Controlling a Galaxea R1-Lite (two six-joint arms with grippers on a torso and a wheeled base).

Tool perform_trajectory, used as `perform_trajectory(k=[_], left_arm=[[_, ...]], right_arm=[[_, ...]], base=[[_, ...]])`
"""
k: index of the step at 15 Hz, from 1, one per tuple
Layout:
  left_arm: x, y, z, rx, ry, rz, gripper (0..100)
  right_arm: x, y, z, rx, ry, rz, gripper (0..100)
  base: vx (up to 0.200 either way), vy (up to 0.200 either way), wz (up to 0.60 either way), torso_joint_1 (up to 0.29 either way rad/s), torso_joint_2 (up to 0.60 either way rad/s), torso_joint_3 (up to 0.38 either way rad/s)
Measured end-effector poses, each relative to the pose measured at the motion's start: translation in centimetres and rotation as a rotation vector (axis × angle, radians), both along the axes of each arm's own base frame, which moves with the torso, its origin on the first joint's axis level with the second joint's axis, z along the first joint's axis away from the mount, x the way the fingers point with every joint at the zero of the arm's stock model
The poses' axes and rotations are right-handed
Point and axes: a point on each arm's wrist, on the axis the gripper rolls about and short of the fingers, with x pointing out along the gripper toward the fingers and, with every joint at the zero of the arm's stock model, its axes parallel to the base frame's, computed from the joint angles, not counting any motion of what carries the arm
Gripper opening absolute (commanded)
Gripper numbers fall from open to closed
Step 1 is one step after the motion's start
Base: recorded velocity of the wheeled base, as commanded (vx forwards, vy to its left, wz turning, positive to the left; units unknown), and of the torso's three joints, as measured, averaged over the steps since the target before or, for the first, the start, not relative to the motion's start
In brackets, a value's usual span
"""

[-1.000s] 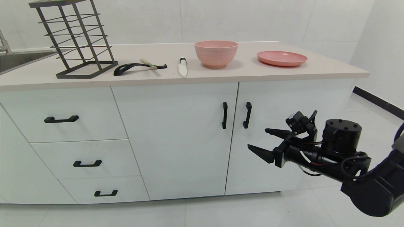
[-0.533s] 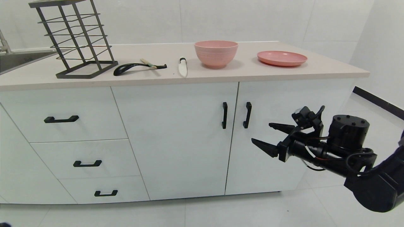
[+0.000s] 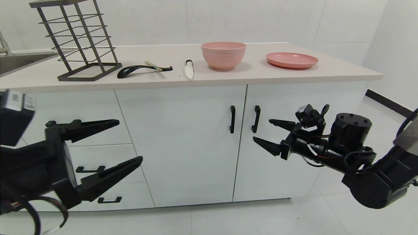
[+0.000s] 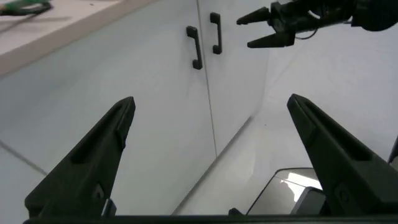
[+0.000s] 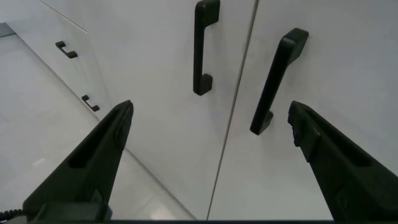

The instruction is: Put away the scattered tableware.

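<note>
Countertop (image 3: 326, 75) clutter looks untouched: pink bowl (image 3: 223, 54), pink plate (image 3: 291, 60), white knife (image 3: 189, 69), black spoon (image 3: 134, 70) and chopsticks (image 3: 153, 65) lie there, while the left gripper (image 3: 130, 139) and right gripper (image 3: 262, 130) hang spread and empty before the cabinet doors (image 3: 183, 140), so all 5 pieces await storing.

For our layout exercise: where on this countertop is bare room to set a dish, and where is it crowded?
Bare: between bowl and plate, and the countertop behind the knife. Crowded: rack, spoon, chopsticks and knife sit close together on the left.
</note>
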Motion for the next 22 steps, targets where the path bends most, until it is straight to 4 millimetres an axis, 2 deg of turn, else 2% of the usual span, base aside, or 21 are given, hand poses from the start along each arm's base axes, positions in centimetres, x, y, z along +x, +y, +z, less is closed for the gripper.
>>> perform_trajectory(k=[3,7,10,13,15,18,22], left_arm=[[1.5,-2.7,-1.3,0.035,0.067,-0.111,100],[3.8,-6.5,-1.4,-0.004,-0.005,-0.276,100],[5.8,-9.4,-3.0,-0.032,-0.051,-0.351,100],[6.6,-13.1,-5.2,-0.035,-0.033,-0.447,100],[7.7,-14.8,-5.8,-0.035,-0.026,-0.466,100],[9.2,-16.3,-6.1,-0.07,0.012,-0.522,100],[10.6,-16.3,-5.6,-0.152,0.041,-0.58,100]], right_arm=[[0.6,0.1,-0.3,0.001,-0.001,-0.002,100],[2.1,0.5,-0.1,0.016,-0.042,0.016,100],[2.6,0.6,-0.6,0.018,-0.047,0.041,100],[3.0,0.9,-1.3,0.017,-0.041,0.045,100],[3.7,1.0,-1.6,0.018,-0.045,0.044,100],[4.5,1.2,-2.2,0.021,-0.047,0.074,100],[5.0,1.3,-2.3,0.02,-0.071,0.12,100]], base=[[0.0,0.0,0.0,0.0,0.0,0.0],[0.0,0.0,0.0,0.0,0.0,0.0],[0.0,0.0,0.0,0.0,0.0,0.0],[0.0,0.0,0.0,0.0,0.0,0.0],[0.0,0.0,0.0,0.0,0.0,0.0],[0.0,0.0,0.0,0.0,0.0,0.0],[0.0,0.0,0.0,0.0,0.0,0.0]])
